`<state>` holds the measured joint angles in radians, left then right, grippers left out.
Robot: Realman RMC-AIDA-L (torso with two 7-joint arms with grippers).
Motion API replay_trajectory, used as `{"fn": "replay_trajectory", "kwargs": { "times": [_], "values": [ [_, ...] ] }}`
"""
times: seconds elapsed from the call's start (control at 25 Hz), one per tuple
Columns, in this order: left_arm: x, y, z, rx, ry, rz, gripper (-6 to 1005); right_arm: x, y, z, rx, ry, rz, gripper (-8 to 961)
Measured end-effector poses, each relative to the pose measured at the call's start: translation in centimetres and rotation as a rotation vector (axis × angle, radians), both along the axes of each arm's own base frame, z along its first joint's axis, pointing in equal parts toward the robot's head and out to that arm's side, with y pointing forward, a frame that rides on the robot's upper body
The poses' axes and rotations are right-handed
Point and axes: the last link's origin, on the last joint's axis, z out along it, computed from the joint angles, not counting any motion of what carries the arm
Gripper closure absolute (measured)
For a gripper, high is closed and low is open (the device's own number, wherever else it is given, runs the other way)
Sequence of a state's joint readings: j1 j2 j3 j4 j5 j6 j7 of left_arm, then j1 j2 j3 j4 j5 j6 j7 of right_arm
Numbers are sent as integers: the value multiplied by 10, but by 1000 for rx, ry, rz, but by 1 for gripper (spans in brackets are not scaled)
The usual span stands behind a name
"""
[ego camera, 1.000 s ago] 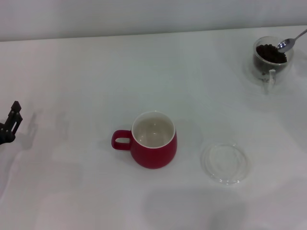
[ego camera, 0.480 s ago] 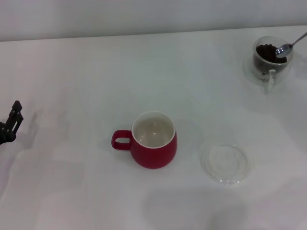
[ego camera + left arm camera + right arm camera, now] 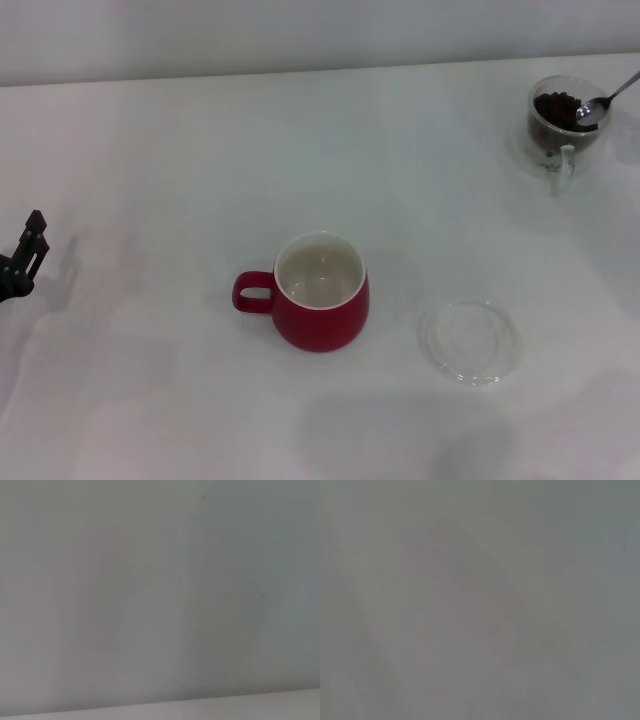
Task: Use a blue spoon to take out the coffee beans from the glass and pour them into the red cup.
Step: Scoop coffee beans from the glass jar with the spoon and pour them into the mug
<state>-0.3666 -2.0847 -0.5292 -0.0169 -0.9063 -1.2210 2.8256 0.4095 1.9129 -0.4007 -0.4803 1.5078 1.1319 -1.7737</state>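
Slim silver-bowled blue spoon dipped in small clear beaded-dark glass; light, slippery, best held mid-handle. Left claw parked far off, part open and empty; right claw unseen.

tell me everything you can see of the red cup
The red cup is a squat, rounded deep-red mug with a glossy, ceramic-looking surface, a white inside and a loop handle pointing toward the robot's left. It stands upright and looks empty near the middle of the white table. Nothing touches it; a flat clear glass dish lies apart on its right.
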Motion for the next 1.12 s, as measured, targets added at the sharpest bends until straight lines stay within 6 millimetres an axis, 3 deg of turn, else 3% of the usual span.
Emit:
{"fn": "replay_trajectory", "kwargs": {
  "times": [0.36,1.12],
  "values": [
    [0,0,0,0,0,0,408,6,2,-8,11,17,-62,799],
    [-2,2,-1,-10,7,15,409,13,0,-18,30,234,-195,797]
  ]
}}
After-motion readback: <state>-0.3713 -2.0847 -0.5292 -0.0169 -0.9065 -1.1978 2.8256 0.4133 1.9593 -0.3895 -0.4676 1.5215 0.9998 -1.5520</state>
